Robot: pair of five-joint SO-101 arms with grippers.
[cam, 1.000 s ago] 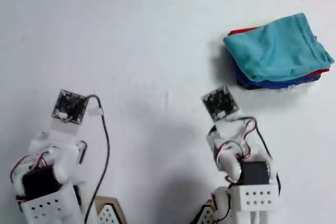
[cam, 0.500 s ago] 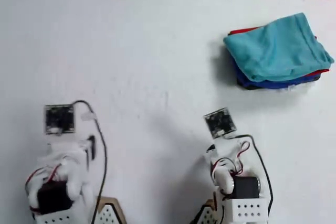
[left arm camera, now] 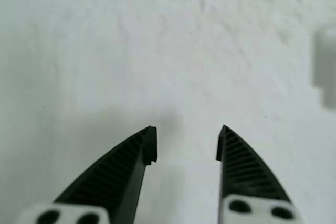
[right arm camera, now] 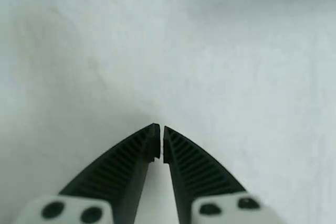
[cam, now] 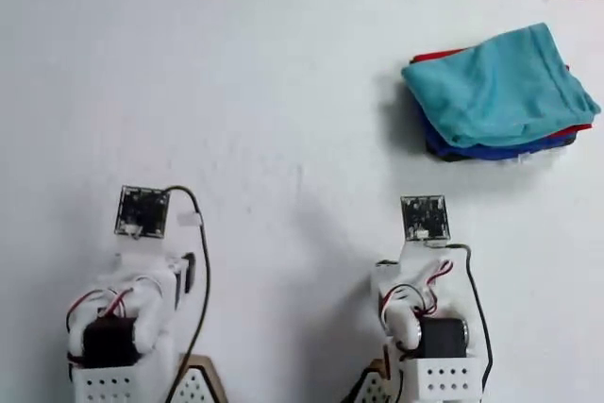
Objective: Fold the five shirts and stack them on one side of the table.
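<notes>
Stack (cam: 500,92) appears complete on counter (cam: 236,73). Left fingers (left arm camera: 126,171) parted, empty; right fingers (right arm camera: 131,166) closed, empty. Advise resting both arms well clear of stack.

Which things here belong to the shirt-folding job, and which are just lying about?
Job:
stack of folded shirts, teal shirt on top
left gripper, open
right gripper, shut

Just there:
white table
black cable on an arm
</notes>
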